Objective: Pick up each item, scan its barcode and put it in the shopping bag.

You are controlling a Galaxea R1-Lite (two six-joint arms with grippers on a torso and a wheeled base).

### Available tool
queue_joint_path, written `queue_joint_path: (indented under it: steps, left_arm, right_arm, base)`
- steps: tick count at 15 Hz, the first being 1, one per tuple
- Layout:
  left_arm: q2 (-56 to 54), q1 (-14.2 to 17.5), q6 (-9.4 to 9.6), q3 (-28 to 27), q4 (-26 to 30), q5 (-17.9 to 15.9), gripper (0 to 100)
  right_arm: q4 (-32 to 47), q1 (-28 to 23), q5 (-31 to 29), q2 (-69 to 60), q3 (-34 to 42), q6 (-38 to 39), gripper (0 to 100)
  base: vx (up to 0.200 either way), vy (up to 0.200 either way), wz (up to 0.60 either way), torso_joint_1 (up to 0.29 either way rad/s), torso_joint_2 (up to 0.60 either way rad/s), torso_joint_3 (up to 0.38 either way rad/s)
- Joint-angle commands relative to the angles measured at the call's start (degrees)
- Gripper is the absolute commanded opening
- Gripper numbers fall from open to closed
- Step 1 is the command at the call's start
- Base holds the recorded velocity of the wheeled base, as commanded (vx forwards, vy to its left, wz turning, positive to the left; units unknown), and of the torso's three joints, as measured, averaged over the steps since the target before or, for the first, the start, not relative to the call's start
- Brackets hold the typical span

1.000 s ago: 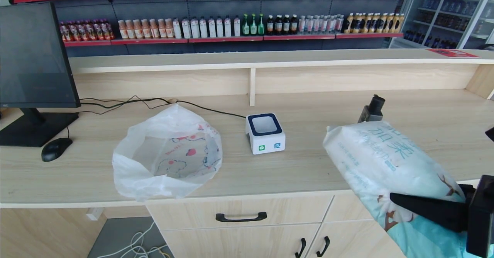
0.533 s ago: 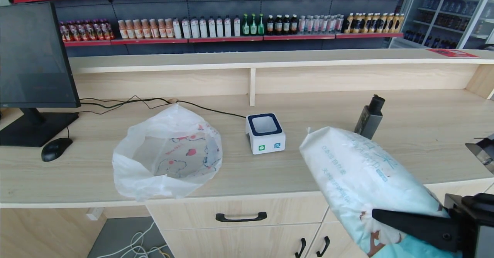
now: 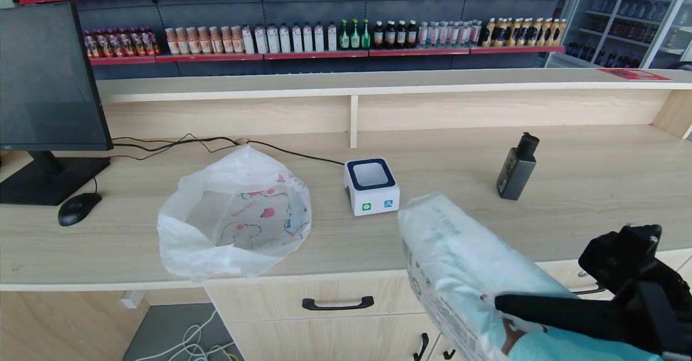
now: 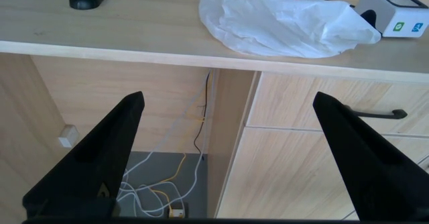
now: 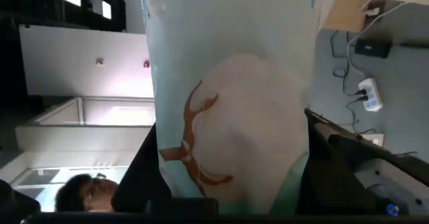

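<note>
Two items are not yet bagged at the counter (image 3: 486, 150), where the shopping bag (image 3: 232, 215) lies open left of the scanner (image 3: 372, 186). The right gripper (image 5: 231, 167) clamps a soft white-and-teal pack (image 3: 459, 253) aloft, just right of the scanner. Scanning looks the step in hand; next, the pack's barcode must face the scanner's window. A dark bottle (image 3: 517, 167) stands farther right. The left gripper (image 4: 224, 150), spread and empty, hangs below, left of the scanner.

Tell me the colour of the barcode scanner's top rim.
Dark navy blue, on the white barcode scanner; the head view shows it best.
</note>
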Motion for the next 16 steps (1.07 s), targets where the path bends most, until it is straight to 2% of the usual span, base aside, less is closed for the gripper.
queue_joint_path:
  steps: [1, 3, 5, 6, 7, 12, 14, 15, 16]
  left_arm:
    - [-0.02, 0.01, -0.01, 0.0, -0.01, -0.05, 100]
    - [-0.02, 0.01, -0.01, 0.0, -0.01, 0.03, 100]
    - [-0.02, 0.01, -0.01, 0.0, -0.01, 0.03, 100]
    - [-0.02, 0.01, -0.01, 0.0, -0.01, 0.03, 100]
    - [-0.02, 0.01, -0.01, 0.0, -0.01, 0.03, 100]
    - [-0.02, 0.1, -0.01, 0.0, -0.01, 0.03, 100]
    - [-0.02, 0.01, -0.01, 0.0, -0.01, 0.03, 100]
    - [-0.02, 0.01, -0.01, 0.0, -0.01, 0.03, 100]
    - [-0.02, 0.01, -0.01, 0.0, -0.01, 0.03, 100]
  right_arm:
    - [-0.31, 0.02, 1.37, 4.27, -7.68, 13.73, 0]
    - [-0.31, -0.94, 3.74, 5.86, -11.37, 24.98, 0]
    - [-0.31, -1.82, 9.63, 6.56, -11.2, 33.06, 0]
    - [-0.31, -1.82, 9.63, 6.56, -11.2, 33.06, 0]
    - [-0.58, -2.44, 13.67, 7.0, -11.64, 39.74, 0]
    - [-0.84, -9.91, 27.03, 6.38, -13.57, 46.69, 0]
    - [-1.63, -9.82, 27.12, 4.36, -14.45, 49.15, 0]
    - [-2.68, -9.73, 27.12, 2.96, -14.8, 55.74, 0]
    - [-3.83, -9.82, 27.12, 2.6, -14.45, 57.85, 0]
  base:
    - [0.0, 0.0, 0.0, 0.0, 0.0, 0.0]
    - [0.0, 0.0, 0.0, 0.0, 0.0, 0.0]
    - [0.0, 0.0, 0.0, 0.0, 0.0, 0.0]
    - [0.0, 0.0, 0.0, 0.0, 0.0, 0.0]
    - [0.0, 0.0, 0.0, 0.0, 0.0, 0.0]
    - [0.0, 0.0, 0.0, 0.0, 0.0, 0.0]
    - [0.0, 0.0, 0.0, 0.0, 0.0, 0.0]
    - [0.0, 0.0, 0.0, 0.0, 0.0, 0.0]
    - [0.0, 0.0, 0.0, 0.0, 0.0, 0.0]
